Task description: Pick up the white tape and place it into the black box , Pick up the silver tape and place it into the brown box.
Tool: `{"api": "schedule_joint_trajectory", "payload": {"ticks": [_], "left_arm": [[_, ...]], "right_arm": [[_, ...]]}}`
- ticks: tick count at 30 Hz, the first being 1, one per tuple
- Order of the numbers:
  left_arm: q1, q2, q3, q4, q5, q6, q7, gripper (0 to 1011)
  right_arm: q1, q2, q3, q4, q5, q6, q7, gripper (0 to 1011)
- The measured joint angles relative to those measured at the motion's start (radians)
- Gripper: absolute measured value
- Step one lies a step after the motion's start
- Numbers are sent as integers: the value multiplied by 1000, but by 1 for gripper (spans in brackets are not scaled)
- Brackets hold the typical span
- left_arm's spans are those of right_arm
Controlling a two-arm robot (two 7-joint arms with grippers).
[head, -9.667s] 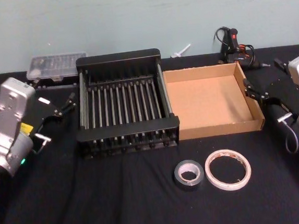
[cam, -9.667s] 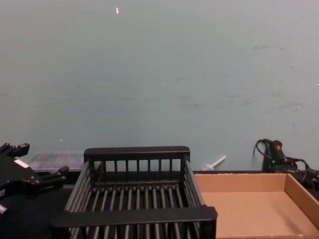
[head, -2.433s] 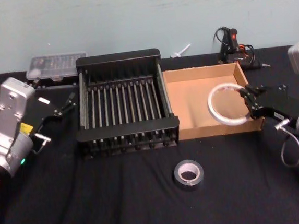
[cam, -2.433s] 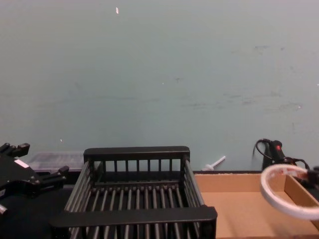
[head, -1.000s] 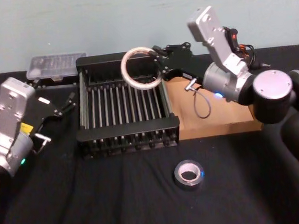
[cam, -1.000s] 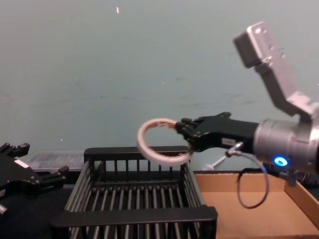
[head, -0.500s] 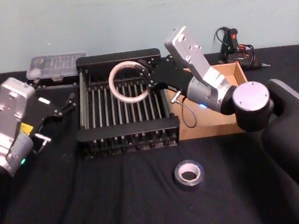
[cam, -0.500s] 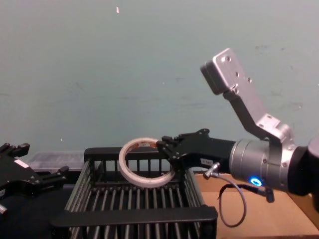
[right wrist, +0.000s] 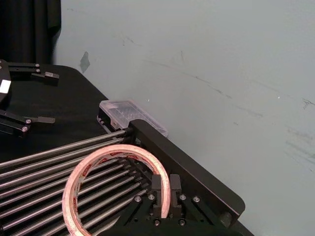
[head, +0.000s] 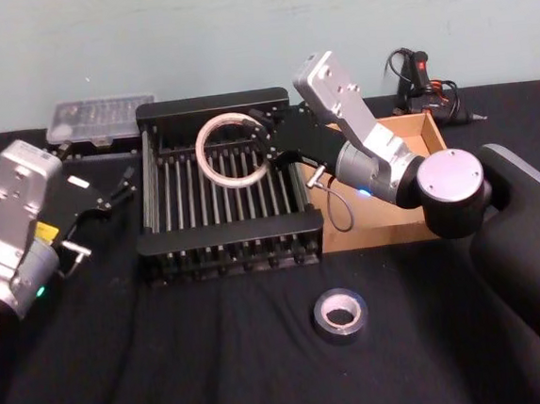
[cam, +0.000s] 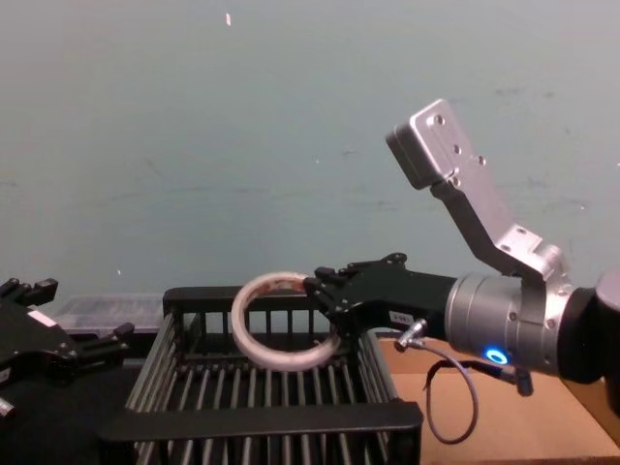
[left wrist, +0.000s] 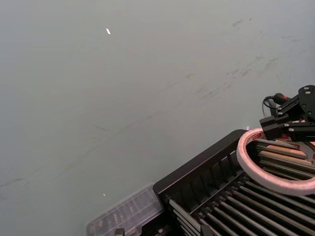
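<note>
The white tape (head: 201, 156) hangs upright over the back half of the black box (head: 214, 103), clear of its bars. My right gripper (head: 266, 138) is shut on the ring's right side; in the right wrist view both fingers pinch the white tape (right wrist: 115, 150) at its band. From the chest, the white tape (cam: 236, 325) sits just above the black box (cam: 262, 418). The silver tape (head: 322, 322) lies flat on the black cloth in front of the brown box (head: 391, 231), which my right arm partly hides. Left of the crate, my left gripper (head: 117, 189) rests open.
A clear plastic case (head: 100, 118) lies behind the crate's left corner. A black and red tool with cables (head: 420, 80) sits at the back right by the wall. Open black cloth stretches along the table's front.
My right gripper has carried the white tape left from the crate's back right corner to over its bars and a little lower. The left arm has stayed still.
</note>
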Motion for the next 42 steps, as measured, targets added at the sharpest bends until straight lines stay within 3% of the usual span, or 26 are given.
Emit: {"api": "schedule_joint_trajectory", "payload": {"ticks": [4, 14, 18, 28, 32, 42], "left_arm": [[0, 0, 0, 0, 0, 0, 0, 1001], [0, 0, 0, 0, 0, 0, 0, 1001], [0, 0, 0, 0, 0, 0, 0, 1001], [0, 0, 0, 0, 0, 0, 0, 1001], [0, 0, 0, 0, 0, 0, 0, 1002], [0, 0, 0, 0, 0, 0, 0, 1001]], "right_arm": [[0, 0, 0, -1, 2, 0, 1, 181], [-1, 1, 1, -3, 5, 1, 3, 543], [-1, 2, 1, -3, 5, 1, 3, 624], [-1, 2, 1, -4, 6, 2, 4, 953], [-1, 2, 1, -4, 6, 2, 4, 1002], [-1, 2, 1, -4, 6, 2, 4, 1002]]}}
